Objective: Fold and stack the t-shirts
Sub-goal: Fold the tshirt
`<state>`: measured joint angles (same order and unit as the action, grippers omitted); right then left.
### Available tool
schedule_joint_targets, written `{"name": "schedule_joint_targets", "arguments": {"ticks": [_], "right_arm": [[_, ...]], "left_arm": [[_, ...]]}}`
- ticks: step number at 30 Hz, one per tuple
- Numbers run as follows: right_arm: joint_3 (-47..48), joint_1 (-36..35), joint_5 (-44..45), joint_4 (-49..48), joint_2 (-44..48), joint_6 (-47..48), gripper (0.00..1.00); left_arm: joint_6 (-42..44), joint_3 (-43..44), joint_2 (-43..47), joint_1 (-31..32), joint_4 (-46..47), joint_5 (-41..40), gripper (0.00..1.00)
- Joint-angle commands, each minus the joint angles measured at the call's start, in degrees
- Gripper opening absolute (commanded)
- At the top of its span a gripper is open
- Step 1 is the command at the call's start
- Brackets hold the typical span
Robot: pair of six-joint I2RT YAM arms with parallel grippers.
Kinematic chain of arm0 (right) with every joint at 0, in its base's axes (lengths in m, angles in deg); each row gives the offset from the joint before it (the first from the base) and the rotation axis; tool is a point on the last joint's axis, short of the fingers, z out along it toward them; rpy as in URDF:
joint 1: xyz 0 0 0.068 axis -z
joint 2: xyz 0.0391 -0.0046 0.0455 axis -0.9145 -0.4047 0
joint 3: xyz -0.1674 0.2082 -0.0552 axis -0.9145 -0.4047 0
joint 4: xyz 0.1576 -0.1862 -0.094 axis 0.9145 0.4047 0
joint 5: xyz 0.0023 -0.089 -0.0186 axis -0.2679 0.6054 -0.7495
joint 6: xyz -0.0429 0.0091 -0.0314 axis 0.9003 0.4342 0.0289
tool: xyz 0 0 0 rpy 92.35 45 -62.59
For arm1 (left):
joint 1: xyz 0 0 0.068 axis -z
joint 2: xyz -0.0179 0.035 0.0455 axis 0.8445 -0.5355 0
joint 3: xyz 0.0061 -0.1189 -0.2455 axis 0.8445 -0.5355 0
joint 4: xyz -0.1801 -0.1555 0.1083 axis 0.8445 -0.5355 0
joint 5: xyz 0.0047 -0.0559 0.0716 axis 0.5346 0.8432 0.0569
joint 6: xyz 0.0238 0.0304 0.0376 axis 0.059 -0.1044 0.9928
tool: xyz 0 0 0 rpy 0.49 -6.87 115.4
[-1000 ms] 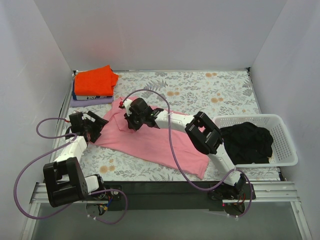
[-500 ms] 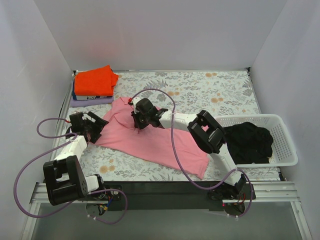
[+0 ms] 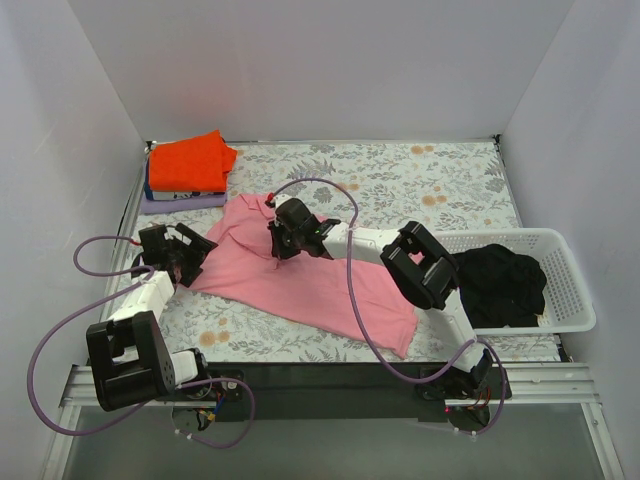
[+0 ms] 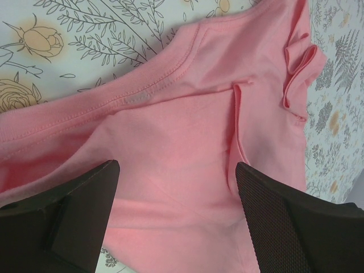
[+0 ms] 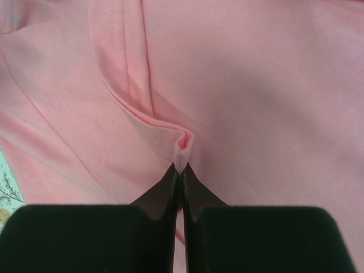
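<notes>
A light pink t-shirt [image 3: 300, 280] lies spread on the flowered table; it fills the left wrist view [image 4: 187, 142] and the right wrist view [image 5: 256, 85]. My right gripper [image 3: 282, 243] [image 5: 181, 165] is shut on a pinched fold of the pink shirt's hem, over the shirt's upper middle. My left gripper [image 3: 192, 256] [image 4: 173, 187] is open, its jaws wide apart over the shirt's left edge, holding nothing. A folded orange-red t-shirt [image 3: 190, 160] lies on a stack at the back left.
The orange-red shirt rests on folded dark blue and lilac garments [image 3: 180, 203]. A white mesh basket [image 3: 570, 290] at the right holds a black garment [image 3: 497, 283]. Purple cables loop by both arms. White walls enclose the table.
My right gripper has moved right with the pinched pink fold, dragging the shirt's upper part. The left gripper has stayed in place.
</notes>
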<state>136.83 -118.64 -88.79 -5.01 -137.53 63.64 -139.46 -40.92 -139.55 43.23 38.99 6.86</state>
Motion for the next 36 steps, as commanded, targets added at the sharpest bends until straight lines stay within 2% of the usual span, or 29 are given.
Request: {"name": "schedule_joint_targets", "arguments": {"ticks": [1, 9, 17, 20, 23, 26, 27, 31, 36], "right_arm": [[-1.1, 0.3, 2.8, -1.7, 3.0, -4.3, 0.08], [-0.7, 0.4, 4.6, 0.9, 3.0, -6.2, 0.09], [-0.7, 0.5, 6.2, 3.1, 3.5, -6.9, 0.14], [-0.7, 0.5, 6.5, 3.3, 4.3, -6.7, 0.27], [-0.8, 0.5, 7.1, 3.3, 5.1, -5.7, 0.36], [-0.5, 0.6, 7.5, 3.3, 6.8, -3.9, 0.57], [-0.1, 0.7, 7.5, 3.4, 7.8, -3.3, 0.7], [-0.1, 0.9, 8.2, 3.4, 11.4, 0.0, 0.8], [-5.0, 1.0, 9.6, 4.0, 20.4, 2.8, 0.81]], "left_arm": [[0.8, 0.9, 1.4, 0.2, 0.0, 0.4, 0.82], [0.9, 1.0, 1.8, 0.1, 0.1, 0.5, 0.82], [1.6, 2.2, 2.6, 0.1, 0.2, 0.8, 0.82], [2.4, 3.3, 2.9, 0.2, 0.4, 1.2, 0.82], [4.0, 5.1, 4.0, 0.2, 0.6, 1.3, 0.82], [7.2, 7.0, 6.2, 0.2, -0.6, -0.6, 0.82], [8.1, 7.5, 6.6, 0.2, -1.5, -2.8, 0.82], [11.2, 9.6, 6.6, 0.2, -7.4, -9.4, 0.82], [14.7, 10.2, 2.6, 0.1, -10.2, -12.6, 0.8]]}}
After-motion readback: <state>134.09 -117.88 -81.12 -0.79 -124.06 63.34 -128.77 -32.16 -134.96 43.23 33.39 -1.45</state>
